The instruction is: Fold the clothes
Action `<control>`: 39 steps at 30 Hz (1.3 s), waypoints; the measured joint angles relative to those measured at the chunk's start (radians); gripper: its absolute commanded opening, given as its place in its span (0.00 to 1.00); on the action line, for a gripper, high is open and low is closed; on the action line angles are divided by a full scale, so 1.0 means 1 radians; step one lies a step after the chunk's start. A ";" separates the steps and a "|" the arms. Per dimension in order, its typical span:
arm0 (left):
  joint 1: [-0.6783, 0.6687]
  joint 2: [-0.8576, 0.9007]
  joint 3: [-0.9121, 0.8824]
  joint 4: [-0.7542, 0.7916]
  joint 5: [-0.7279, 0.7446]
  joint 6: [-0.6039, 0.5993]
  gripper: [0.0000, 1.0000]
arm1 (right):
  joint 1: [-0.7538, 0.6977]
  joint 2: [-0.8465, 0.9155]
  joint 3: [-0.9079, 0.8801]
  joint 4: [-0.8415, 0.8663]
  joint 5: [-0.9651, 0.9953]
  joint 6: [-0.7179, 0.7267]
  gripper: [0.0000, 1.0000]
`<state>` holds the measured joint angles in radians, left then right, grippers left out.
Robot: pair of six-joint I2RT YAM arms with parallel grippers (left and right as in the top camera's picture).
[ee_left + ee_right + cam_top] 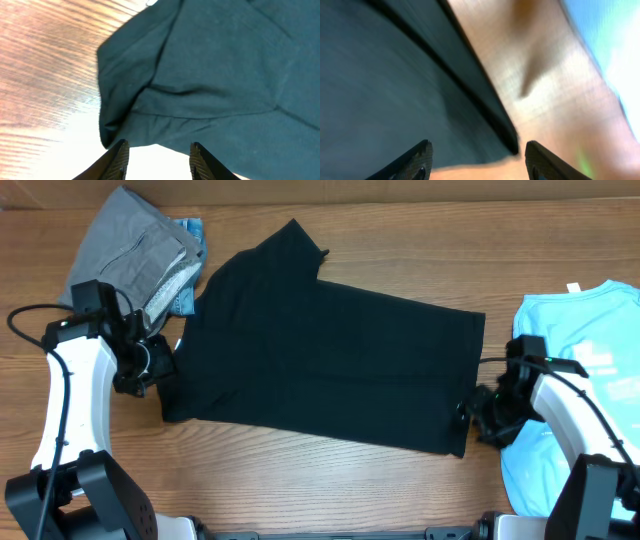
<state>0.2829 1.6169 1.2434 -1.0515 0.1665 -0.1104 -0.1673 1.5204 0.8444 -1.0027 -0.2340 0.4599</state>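
A black T-shirt (320,350) lies spread flat across the middle of the wooden table, folded along its length, one sleeve pointing to the far side. My left gripper (160,370) is open at the shirt's near left corner; in the left wrist view the rumpled corner (130,105) lies just ahead of the open fingers (157,150), nothing between them. My right gripper (475,415) is open at the shirt's near right corner; the right wrist view shows the hem corner (505,135) ahead of the open fingers (477,155).
A grey garment (135,255) with a blue piece under it is heaped at the far left. A light blue T-shirt (580,380) lies at the right edge, beside my right arm. The bare table (300,480) runs along the front.
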 measured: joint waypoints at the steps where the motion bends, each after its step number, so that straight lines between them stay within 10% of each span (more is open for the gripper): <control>1: -0.008 0.000 0.000 0.001 0.001 0.006 0.42 | -0.006 0.000 0.008 0.037 -0.008 -0.011 0.63; 19: -0.129 0.000 0.000 0.084 0.006 0.062 0.56 | 0.063 0.143 0.037 0.436 -0.002 -0.084 0.57; 29: -0.129 0.000 0.000 0.090 0.005 0.062 0.58 | 0.063 0.172 0.043 0.385 -0.031 -0.130 0.13; 39: -0.129 0.000 0.000 0.092 0.003 0.062 0.58 | 0.063 -0.019 0.043 0.269 -0.046 -0.144 0.04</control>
<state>0.1535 1.6169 1.2434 -0.9600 0.1692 -0.0483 -0.1047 1.5013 0.8871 -0.7338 -0.2802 0.3161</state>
